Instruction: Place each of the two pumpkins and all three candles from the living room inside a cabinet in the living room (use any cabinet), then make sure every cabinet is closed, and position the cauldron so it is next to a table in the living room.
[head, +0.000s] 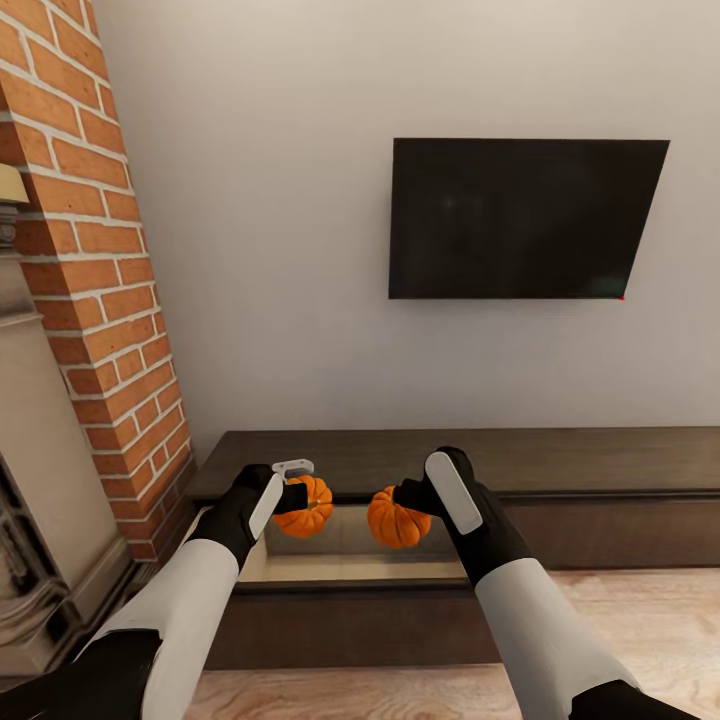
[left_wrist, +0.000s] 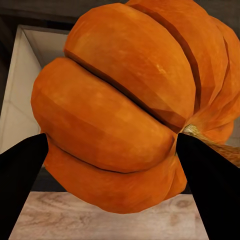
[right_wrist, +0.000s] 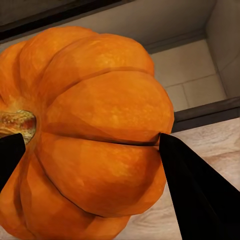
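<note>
Two bright orange ribbed pumpkins hang over an open drawer (head: 300, 568) of the long dark brown cabinet (head: 560, 455). My left gripper (head: 296, 497) is shut on the left pumpkin (head: 308, 507). My right gripper (head: 408, 497) is shut on the right pumpkin (head: 396, 519). In the left wrist view the pumpkin (left_wrist: 125, 105) sits between both black fingers (left_wrist: 20, 180), with the pale drawer inside (left_wrist: 20, 85) behind it. The right wrist view has its pumpkin (right_wrist: 95, 140) close up, stem to one side, between the black fingers (right_wrist: 200, 190), above the beige drawer inside (right_wrist: 185, 75). The candles, cauldron and table are out of view.
A black television (head: 520, 218) hangs on the pale wall above the cabinet. A red brick column (head: 90, 260) and a stone fireplace surround (head: 40, 480) stand at the left. Pale wood floor (head: 640, 620) runs in front of the cabinet.
</note>
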